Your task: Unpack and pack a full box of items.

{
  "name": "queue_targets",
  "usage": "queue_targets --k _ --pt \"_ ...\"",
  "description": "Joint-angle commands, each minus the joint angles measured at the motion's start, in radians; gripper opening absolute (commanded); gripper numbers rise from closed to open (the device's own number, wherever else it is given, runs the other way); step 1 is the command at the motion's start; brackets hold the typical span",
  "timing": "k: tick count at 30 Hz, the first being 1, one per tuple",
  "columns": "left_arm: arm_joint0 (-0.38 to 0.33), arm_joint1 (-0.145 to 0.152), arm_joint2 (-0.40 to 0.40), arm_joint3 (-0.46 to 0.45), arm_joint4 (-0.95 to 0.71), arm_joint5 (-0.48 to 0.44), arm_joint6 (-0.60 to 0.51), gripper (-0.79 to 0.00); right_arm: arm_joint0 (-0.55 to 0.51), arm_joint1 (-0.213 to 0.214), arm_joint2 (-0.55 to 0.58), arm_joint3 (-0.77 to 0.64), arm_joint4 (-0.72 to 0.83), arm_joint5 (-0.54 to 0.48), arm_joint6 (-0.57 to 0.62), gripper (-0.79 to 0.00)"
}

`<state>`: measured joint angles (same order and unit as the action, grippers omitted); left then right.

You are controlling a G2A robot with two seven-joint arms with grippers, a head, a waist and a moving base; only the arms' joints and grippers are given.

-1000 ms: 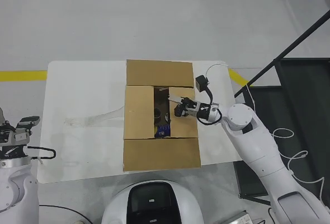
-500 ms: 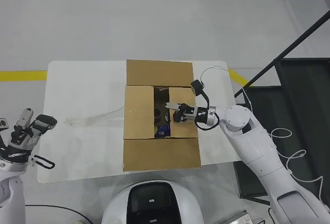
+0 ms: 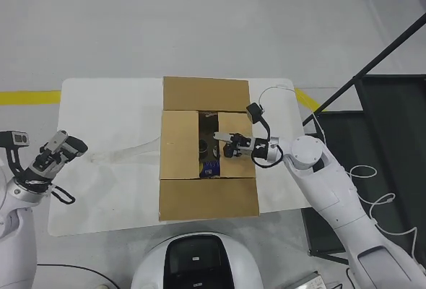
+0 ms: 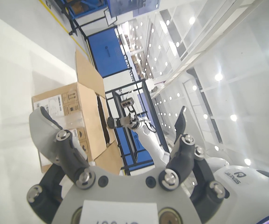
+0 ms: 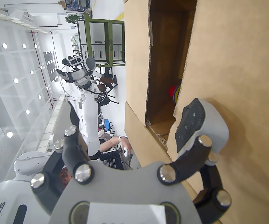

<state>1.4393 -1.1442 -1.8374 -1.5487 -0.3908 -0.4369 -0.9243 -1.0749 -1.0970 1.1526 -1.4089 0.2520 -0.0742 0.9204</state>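
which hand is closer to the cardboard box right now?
Right. The right hand is over the box, at the inner flap beside the opening. The left hand hangs near the table's left edge, well clear of the box.

This is a large industrial robotics hall, part lab and part warehouse. In the top view a smooth grey floor (image 3: 198, 36) fills the upper part of the frame, and a yellow safety line (image 3: 18, 97) runs in from the left edge. A white table (image 3: 112, 115) at centre carries a cardboard box (image 3: 178, 144), with a dark metal rack (image 3: 401, 130) at the right. The left wrist view shows a high white ceiling dotted with round lights (image 4: 218, 77), blue partition panels (image 4: 104, 57) and blue storage racks (image 4: 78, 8). The right wrist view shows a green shelving unit (image 5: 97, 45) with grey drawers and swivel chairs (image 5: 106, 81).
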Motion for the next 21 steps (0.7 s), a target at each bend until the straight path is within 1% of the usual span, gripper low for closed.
queue_targets --k 1,19,21 --pt "0.001 0.0 0.0 -0.001 0.001 0.001 -0.019 0.0 0.0 0.0 0.0 0.0 0.0 0.0 0.0 0.0" --pt "0.001 0.0 0.0 -0.001 0.001 0.001 -0.019 0.0 0.0 0.0 0.0 0.0 0.0 0.0 0.0 0.0" --pt "-0.001 0.001 0.007 -0.007 0.017 0.022 -0.013 0.0 -0.009 -0.002 -0.013 -0.012 0.009 0.001 0.011 0.0"
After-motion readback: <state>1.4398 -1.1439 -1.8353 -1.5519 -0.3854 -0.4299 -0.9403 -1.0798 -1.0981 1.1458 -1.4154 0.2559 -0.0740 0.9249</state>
